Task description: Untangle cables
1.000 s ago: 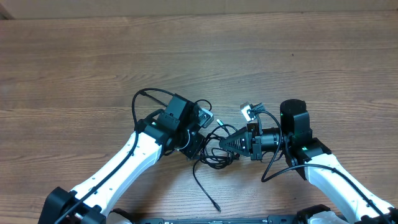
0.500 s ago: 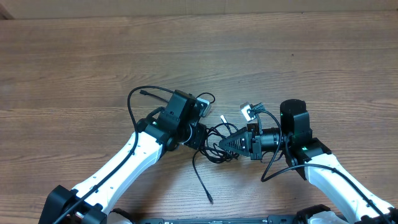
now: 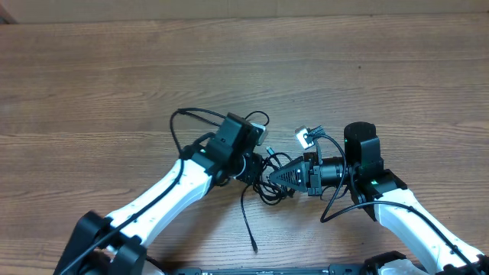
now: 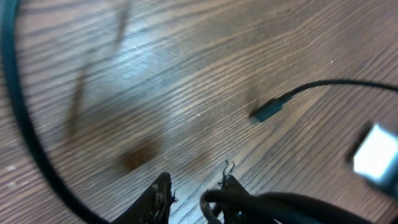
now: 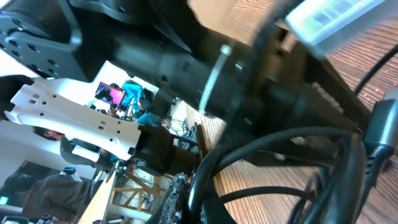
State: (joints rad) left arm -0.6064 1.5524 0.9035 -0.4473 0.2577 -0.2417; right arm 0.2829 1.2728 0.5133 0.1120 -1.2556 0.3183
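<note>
— Left gripper (image 4: 194,190): how is it set?
— Its jaws are held partly apart; bare wood is seen between them, and one of the cables (image 4: 267,200) is looped against a finger (image 4: 231,186)
— And the right gripper (image 3: 271,177)?
— It is closed, its tip pushed into the cables, which are bunched above the table (image 3: 114,76) between both arms; a grip cannot be confirmed

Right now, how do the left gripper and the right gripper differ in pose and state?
Left gripper: fingertips apart, wood visible between them, a cable hooked at one finger; right gripper: shut. The left gripper reaches into the tangle from the left, the right gripper from the right. Both meet at that tangle.
</note>
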